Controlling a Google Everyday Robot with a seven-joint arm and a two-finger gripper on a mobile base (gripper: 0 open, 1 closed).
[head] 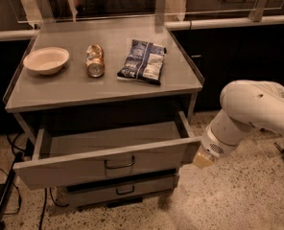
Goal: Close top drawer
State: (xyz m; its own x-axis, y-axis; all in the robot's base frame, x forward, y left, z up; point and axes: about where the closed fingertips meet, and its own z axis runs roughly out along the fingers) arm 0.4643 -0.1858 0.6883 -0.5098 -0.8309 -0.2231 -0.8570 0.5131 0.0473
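Note:
The top drawer (108,164) is a wide grey metal drawer pulled well out from the cabinet, its shallow tray bare inside. Its flat front panel has a small dark loop handle (119,163) at centre. My gripper (203,160) is at the end of the white arm (254,111), right beside the drawer front's right end, touching or nearly touching it. The arm reaches in from the right.
The cabinet top (60,87) holds a white bowl (46,60), a crushed can (95,60) and a dark chip bag (143,61). A lower grey drawer (118,189) sits slightly open under the top one. Cables (0,195) lie on the speckled floor at left.

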